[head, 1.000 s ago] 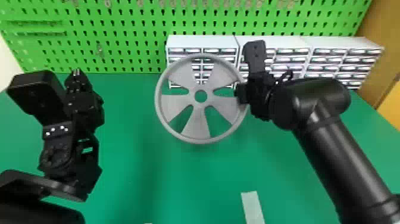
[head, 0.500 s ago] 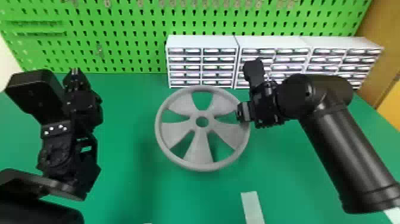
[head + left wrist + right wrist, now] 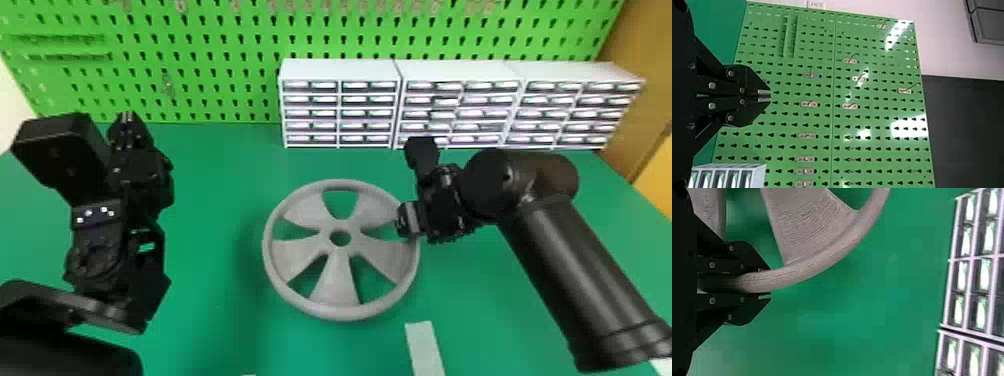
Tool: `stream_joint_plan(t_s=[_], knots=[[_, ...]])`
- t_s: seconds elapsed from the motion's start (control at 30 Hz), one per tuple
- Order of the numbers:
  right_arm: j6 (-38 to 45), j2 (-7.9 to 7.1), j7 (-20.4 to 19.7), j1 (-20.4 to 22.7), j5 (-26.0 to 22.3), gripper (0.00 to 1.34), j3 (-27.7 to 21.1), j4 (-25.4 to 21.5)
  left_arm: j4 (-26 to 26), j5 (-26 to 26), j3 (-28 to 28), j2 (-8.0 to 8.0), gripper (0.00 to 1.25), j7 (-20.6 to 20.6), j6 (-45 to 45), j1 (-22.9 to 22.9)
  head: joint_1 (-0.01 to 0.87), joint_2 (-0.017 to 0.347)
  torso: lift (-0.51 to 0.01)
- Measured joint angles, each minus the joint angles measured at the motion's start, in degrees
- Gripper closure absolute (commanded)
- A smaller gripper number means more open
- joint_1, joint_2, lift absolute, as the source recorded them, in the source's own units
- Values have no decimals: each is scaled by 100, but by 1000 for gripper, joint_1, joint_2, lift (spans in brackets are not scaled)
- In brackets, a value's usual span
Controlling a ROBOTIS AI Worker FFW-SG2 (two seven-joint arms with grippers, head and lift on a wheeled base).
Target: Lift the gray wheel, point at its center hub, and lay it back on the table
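In front of the drawer cabinets (image 3: 340,107), the gray wheel (image 3: 337,285) spreads leftward from the right gripper (image 3: 766,284) clamping its rim, so that nearer arm should settle it on the worktop (image 3: 210,320); the left gripper (image 3: 770,96), fingers together, is left of the cabinets.

A camera on the robot's head looks forward and down across the green table (image 3: 215,310) to the pegboard (image 3: 240,75) behind it, the widest of the room's three vantage points. On the left wrist, a sideways-turned camera sits close behind the left gripper (image 3: 128,119), facing the pegboard well beyond and the pale wall (image 3: 954,47) past its edge. The right wrist's camera, also sideways, looks down at the table from just behind the right gripper (image 3: 409,220), close upon the gray wheel (image 3: 345,312), which the head view shares. All three take in drawer cabinets (image 3: 345,70).
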Motion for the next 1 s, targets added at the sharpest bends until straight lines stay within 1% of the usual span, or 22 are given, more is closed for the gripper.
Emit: stream_joint_plan(t_s=[0.3,1.0], knots=[[9,-8,0,59,-260,1260,170,160,52,7,-62,2,1153,0,0,-44,692,48,-96],[-148,17,-8,119,-436,1256,415,561,88,23,-128,11,1153,-4,-2,-108,692,48,-96]])
